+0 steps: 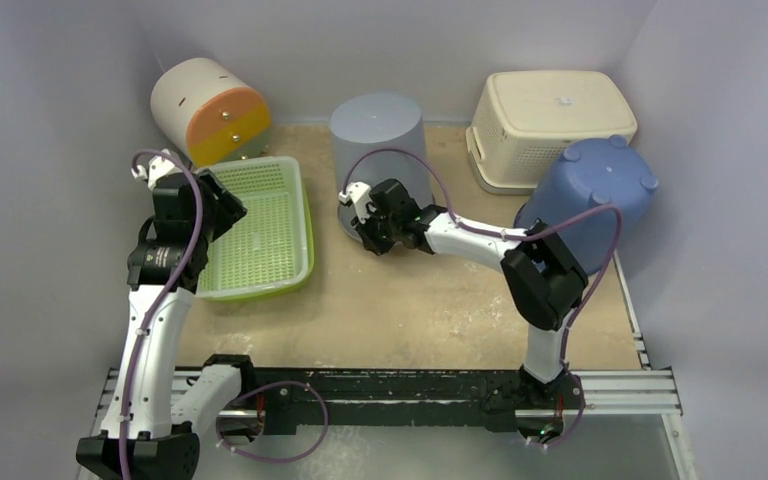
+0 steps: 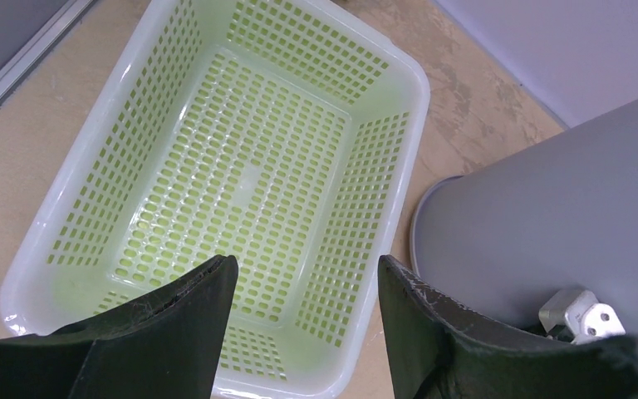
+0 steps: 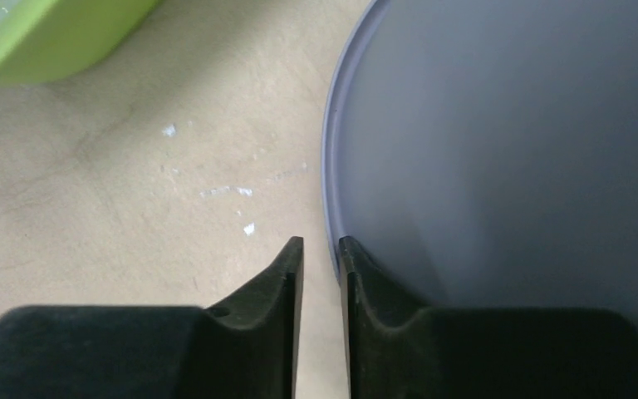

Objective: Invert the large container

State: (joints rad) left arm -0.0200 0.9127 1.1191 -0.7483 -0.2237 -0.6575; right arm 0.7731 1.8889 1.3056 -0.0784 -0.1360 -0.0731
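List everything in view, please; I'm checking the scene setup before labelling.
grey bin: one, grey, back centre, rim down
green basket: one, lime mesh, left, open side up
cylindrical container: one, white with orange-and-yellow end, back left, on its side
cream basket: one, cream, back right, upside down
blue tub: one, blue, right, footed base up
table: one, tan, under everything
left hand: one, black, open over the green basket
right hand: one, black, pinching the grey bin's rim

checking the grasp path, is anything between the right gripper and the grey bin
Nothing visible: the right gripper is at the rim of the bin, a finger on each side. The basket lies apart, to the left.
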